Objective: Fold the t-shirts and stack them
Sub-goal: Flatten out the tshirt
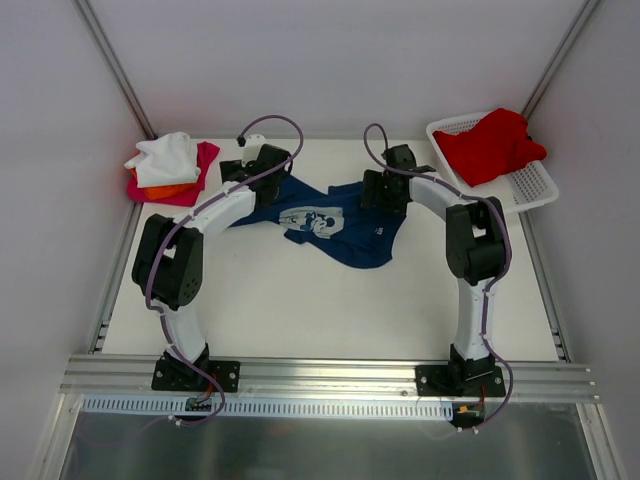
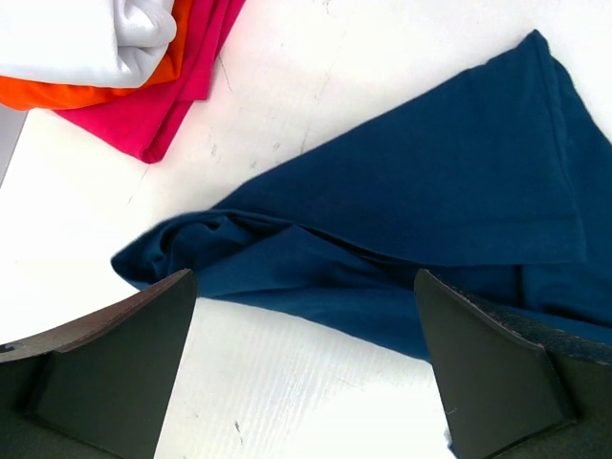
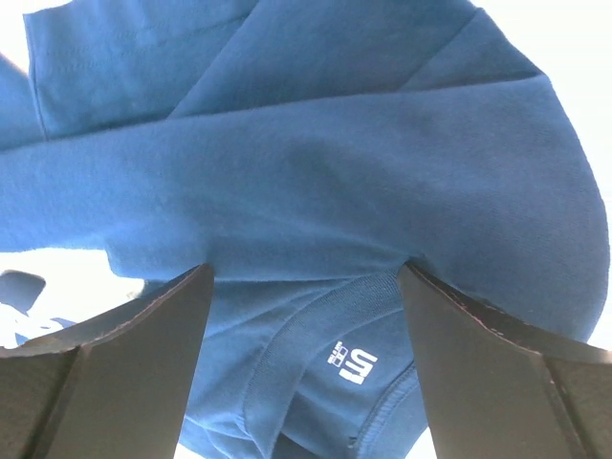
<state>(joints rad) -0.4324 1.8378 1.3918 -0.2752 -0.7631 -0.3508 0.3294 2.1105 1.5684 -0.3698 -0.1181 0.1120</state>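
A crumpled navy t-shirt (image 1: 320, 222) with a white chest print lies across the back middle of the table. My left gripper (image 1: 262, 168) hangs open above its left sleeve (image 2: 402, 220); in the left wrist view the gripper (image 2: 306, 320) has bare table and the cloth's edge between its fingers. My right gripper (image 1: 385, 188) is open over the shirt's right side. Its fingers (image 3: 124, 373) straddle the ribbed collar and white neck label (image 3: 352, 363) and clamp nothing. A folded white t-shirt (image 2: 86, 38), an orange one (image 2: 57, 94) and a magenta one (image 2: 163, 105) are piled at the back left.
A white lattice basket (image 1: 530, 185) sits at the back right corner with a red t-shirt (image 1: 492, 145) heaped in it. The folded pile (image 1: 172, 168) lies close to the left wall. White walls enclose the table, and a metal rail runs along its near edge.
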